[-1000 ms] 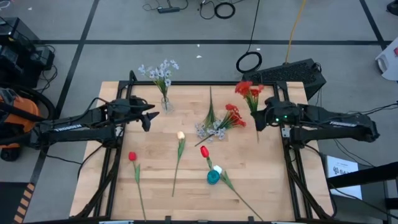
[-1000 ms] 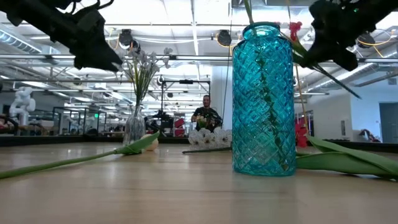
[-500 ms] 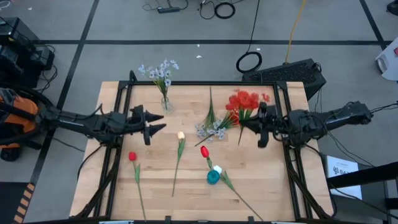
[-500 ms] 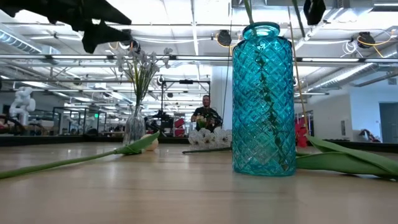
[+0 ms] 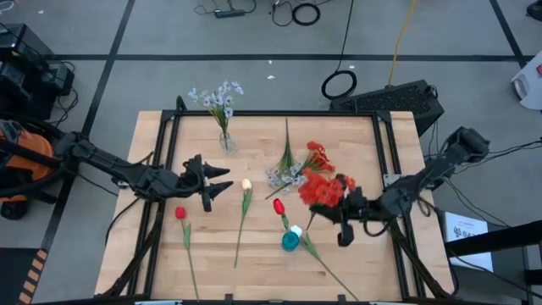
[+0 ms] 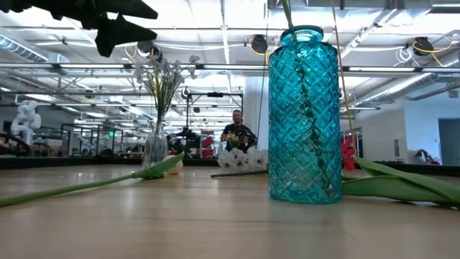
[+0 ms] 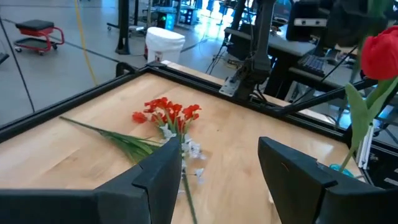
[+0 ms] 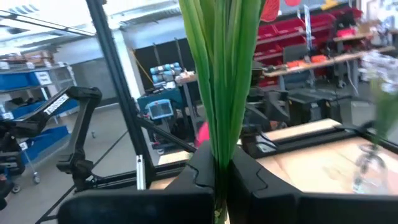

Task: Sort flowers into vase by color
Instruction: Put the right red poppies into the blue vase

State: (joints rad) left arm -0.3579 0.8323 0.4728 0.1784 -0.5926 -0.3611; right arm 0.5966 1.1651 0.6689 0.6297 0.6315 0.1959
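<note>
My right gripper [image 5: 334,209] is shut on a cluster of red flowers [image 5: 322,190], held in the air just right of the teal vase [image 5: 290,241]. A red tulip [image 5: 278,206] stands in that vase. My left gripper [image 5: 223,180] hangs open above the table's left half, near the white rosebud [image 5: 246,184], which lies flat on its stem. Another red tulip [image 5: 179,213] lies at the near left. A red cluster [image 5: 317,158] and pale sprigs [image 5: 284,178] lie at the middle. The clear vase [image 5: 225,141] at the back holds pale sprigs [image 5: 217,95]. My right gripper pinches the red cluster's bundle of green stems and leaves [image 8: 219,146] between its two fingers [image 8: 200,169]. The fingers come about level from the table's right side and lie across the stems. The cluster is lifted clear, blooms up and stem end [image 5: 310,223] below.
A white bud [image 5: 296,230] on a long stem [image 5: 332,273] lies beside the teal vase, running toward the near right corner. A black frame [image 5: 381,144] borders the table. In the low view the teal vase [image 6: 304,115] stands close in front.
My right gripper has swung from the far right toward the near edge and the teal vase, carrying the red cluster, its wrist turning on the way. My left gripper has swung toward the near edge and stayed open. The flowers on the table have not moved.
</note>
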